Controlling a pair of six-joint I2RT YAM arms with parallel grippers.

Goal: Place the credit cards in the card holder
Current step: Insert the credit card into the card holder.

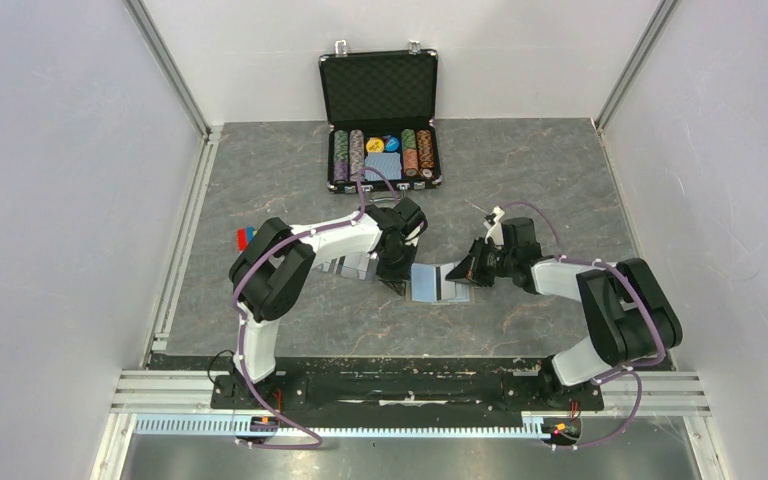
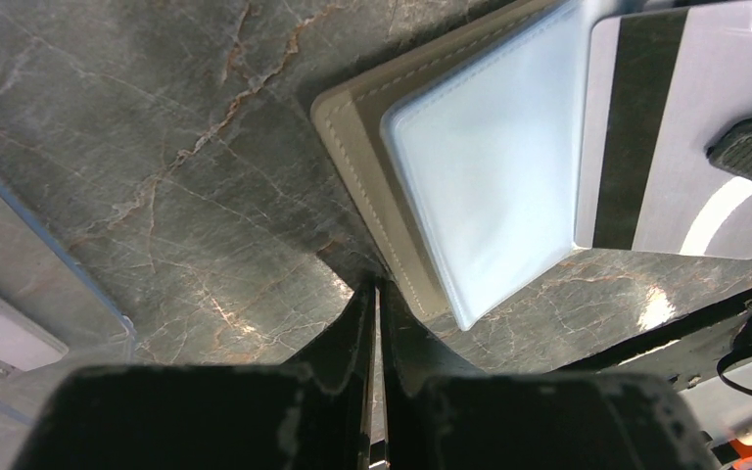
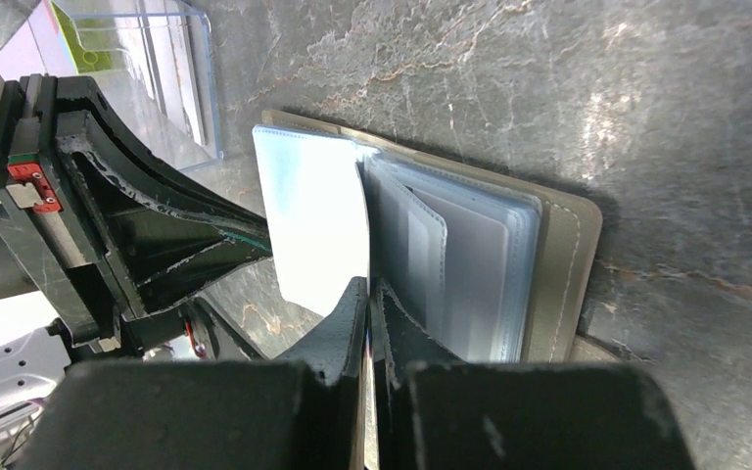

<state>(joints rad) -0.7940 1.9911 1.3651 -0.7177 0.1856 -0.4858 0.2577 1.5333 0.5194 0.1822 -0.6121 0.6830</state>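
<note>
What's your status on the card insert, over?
Right gripper shut on a credit card, at the open card holder. Left gripper shut at its edge, hold unclear. Card not in yet; nothing in the way.

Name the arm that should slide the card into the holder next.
Right. The right gripper is shut on a credit card held over the open card holder. The left gripper is shut beside the holder's edge, without a card.

We look steeply down from above, behind both arms. Wrist views sit close, facing out past left gripper (image 2: pixel 377 294) and right gripper (image 3: pixel 367 289). Both share the card holder (image 2: pixel 352 127) just ahead.
</note>
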